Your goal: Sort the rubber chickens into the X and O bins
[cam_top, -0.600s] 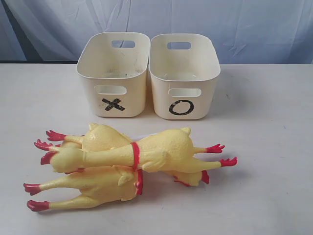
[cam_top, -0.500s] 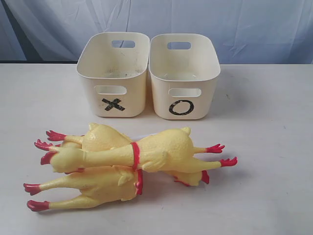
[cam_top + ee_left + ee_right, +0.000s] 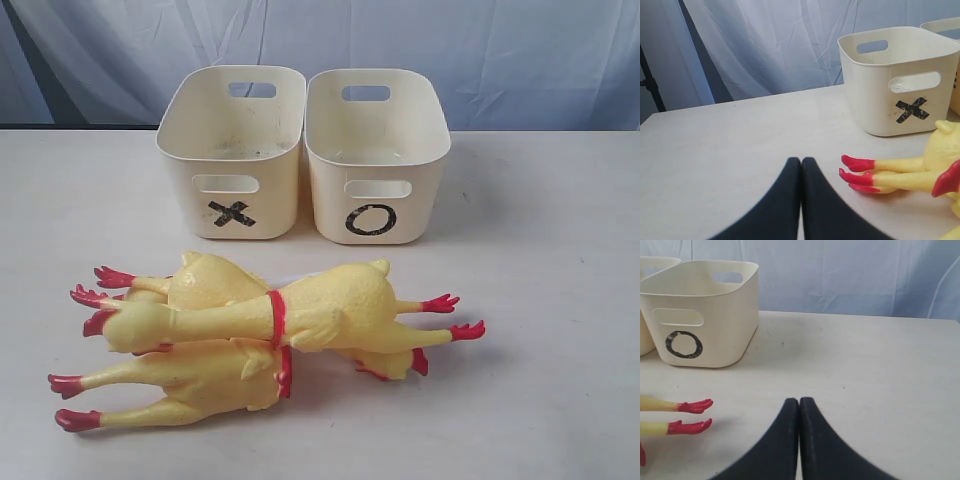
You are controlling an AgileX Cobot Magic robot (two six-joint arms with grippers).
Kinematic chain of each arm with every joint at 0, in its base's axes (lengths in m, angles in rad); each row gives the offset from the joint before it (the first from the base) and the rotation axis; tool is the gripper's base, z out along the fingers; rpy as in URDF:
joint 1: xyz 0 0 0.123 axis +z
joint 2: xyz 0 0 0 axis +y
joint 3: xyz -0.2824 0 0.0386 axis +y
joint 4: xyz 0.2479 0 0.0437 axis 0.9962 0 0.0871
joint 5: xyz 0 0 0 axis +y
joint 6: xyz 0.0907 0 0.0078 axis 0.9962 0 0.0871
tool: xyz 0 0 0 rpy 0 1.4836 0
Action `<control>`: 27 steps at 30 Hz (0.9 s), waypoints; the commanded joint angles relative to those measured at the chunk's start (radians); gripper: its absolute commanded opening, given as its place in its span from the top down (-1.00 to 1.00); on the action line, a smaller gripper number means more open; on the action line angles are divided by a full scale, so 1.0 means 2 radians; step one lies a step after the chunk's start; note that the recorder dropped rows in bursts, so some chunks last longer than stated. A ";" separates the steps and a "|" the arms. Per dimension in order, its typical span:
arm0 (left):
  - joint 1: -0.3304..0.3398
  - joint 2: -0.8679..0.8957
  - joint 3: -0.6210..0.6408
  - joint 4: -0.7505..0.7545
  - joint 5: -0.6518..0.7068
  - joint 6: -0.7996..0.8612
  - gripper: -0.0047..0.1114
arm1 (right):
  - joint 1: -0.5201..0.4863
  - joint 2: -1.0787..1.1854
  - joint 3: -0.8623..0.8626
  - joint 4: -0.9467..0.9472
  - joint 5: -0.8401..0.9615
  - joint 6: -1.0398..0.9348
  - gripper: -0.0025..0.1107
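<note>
Yellow rubber chickens lie in a heap at the table's front. On top, a whole chicken [image 3: 330, 305] points its red feet right, its neck stretched left. A headless body [image 3: 190, 380] lies in front, feet left; another chicken [image 3: 205, 280] lies behind, partly hidden. The X bin [image 3: 232, 150] and O bin [image 3: 377, 152] stand side by side behind them, both holding no chickens. Neither gripper shows in the exterior view. My left gripper [image 3: 801, 161] is shut, with red feet [image 3: 857, 172] beside it. My right gripper [image 3: 799, 401] is shut on nothing, right of other red feet [image 3: 690, 416].
A pale blue curtain [image 3: 500, 50] hangs behind the table. A dark stand [image 3: 650, 80] rises past the table's edge in the left wrist view. Bare tabletop [image 3: 560, 250] stretches right of the bins and chickens.
</note>
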 commanded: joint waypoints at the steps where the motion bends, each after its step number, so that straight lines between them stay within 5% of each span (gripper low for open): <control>1: -0.002 -0.002 0.002 0.002 -0.003 0.000 0.92 | 0.002 -0.003 0.001 0.000 -0.003 0.000 0.93; 18: -0.002 -0.002 0.002 0.007 -0.009 0.000 0.92 | 0.002 -0.003 0.001 0.000 -0.003 0.000 0.93; 27: -0.002 -0.002 0.002 -0.103 -0.064 -0.006 0.92 | 0.002 -0.003 0.001 0.000 -0.003 0.000 0.93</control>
